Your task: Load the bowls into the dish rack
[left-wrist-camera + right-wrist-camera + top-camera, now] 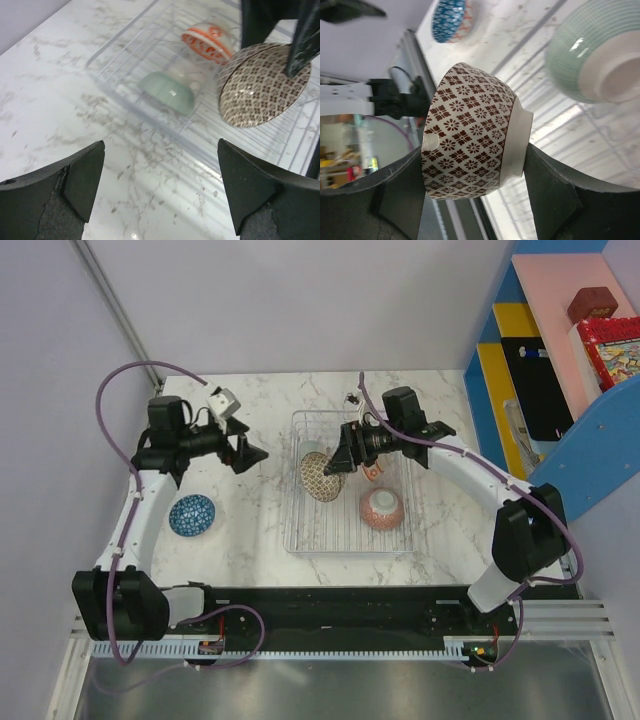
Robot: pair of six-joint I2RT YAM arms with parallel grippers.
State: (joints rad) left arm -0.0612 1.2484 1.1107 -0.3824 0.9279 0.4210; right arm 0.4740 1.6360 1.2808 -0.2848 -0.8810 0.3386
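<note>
Over the dish rack [296,540] the right gripper [336,458] is clamped on the brown-patterned bowl [322,478], left gripper [246,452] apart & empty; placing step, so next move prob. needs lowering it on edge w/ care.

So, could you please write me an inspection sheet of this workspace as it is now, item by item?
Surface: white marbled table.
Job's things: dish rack mid-table; orange-red-and-white bowl and green bowl inside it; brown-patterned bowl held over it; blue-patterned bowl on the table to its left.
Clutter: none on the table.
Pincers: right pincer shut on the brown-patterned bowl; left pincer open, holding nothing.
Cables: purple cables loop along both arms.
Surroundings: grey walls; blue shelf unit at right, with a red box.
</note>
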